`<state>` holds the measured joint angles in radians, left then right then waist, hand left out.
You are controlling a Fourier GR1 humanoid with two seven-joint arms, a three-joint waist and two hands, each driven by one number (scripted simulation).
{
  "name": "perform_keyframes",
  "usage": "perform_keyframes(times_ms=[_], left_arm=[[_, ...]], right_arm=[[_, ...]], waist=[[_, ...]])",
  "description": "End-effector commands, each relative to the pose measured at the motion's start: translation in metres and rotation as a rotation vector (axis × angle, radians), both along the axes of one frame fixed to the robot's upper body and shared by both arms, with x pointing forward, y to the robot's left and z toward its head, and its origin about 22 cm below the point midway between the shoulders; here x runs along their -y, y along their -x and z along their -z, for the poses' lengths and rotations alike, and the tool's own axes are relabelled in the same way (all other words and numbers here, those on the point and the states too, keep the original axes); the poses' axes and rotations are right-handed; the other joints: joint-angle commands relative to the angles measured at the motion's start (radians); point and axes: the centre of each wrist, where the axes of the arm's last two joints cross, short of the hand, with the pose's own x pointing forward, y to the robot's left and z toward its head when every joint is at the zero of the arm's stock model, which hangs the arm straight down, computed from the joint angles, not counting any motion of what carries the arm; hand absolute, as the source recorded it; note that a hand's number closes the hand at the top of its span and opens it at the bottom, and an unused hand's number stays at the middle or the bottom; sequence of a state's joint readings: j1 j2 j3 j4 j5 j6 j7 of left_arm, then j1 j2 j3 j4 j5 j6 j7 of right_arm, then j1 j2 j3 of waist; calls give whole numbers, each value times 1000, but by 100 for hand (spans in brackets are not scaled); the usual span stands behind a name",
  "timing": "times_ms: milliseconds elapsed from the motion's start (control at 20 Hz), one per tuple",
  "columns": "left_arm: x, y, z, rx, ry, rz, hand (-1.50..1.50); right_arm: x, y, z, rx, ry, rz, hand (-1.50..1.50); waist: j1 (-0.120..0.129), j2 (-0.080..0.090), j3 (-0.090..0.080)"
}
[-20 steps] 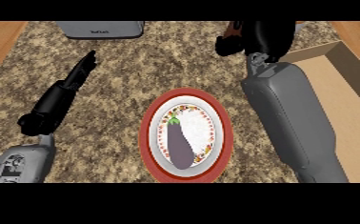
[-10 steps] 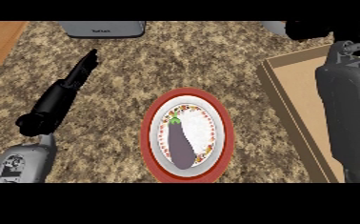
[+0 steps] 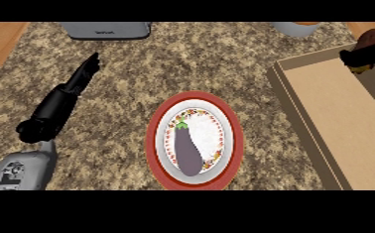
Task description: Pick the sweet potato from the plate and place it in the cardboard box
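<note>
The sweet potato [image 3: 362, 67] shows as a brown-orange lump at the counter's right edge, above the cardboard box [image 3: 322, 108], wrapped in the curled right hand [image 3: 359, 52]. Over the last second that hand has carried it from the counter's far middle to over the box, so the release looks next. The box is matte tan card with straight walls. The glossy red-rimmed plate [image 3: 157, 133] near the front edge holds only a smooth purple eggplant [image 3: 187, 147]. The left hand [image 3: 79, 81] rests open, fingers straight, on the speckled granite counter [image 3: 219, 63].
</note>
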<state>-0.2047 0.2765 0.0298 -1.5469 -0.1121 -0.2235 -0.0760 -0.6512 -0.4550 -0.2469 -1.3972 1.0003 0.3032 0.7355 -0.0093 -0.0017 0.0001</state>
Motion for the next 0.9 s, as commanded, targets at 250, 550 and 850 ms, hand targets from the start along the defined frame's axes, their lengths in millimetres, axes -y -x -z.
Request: perform_keyframes(times_ms=[250, 550, 850], left_arm=[[4, -1, 13, -4, -3, 9, 0], [-3, -7, 2, -2, 5, 20, 0], [14, 1, -7, 14, 20, 4, 0]], right_arm=[[81, 25, 38, -290, -140, -27, 150], [100, 38, 20, -329, -244, -189, -150], [96, 46, 24, 104, -325, -278, -150]], waist=[[3, 3, 0], [2, 1, 0], [8, -1, 2]])
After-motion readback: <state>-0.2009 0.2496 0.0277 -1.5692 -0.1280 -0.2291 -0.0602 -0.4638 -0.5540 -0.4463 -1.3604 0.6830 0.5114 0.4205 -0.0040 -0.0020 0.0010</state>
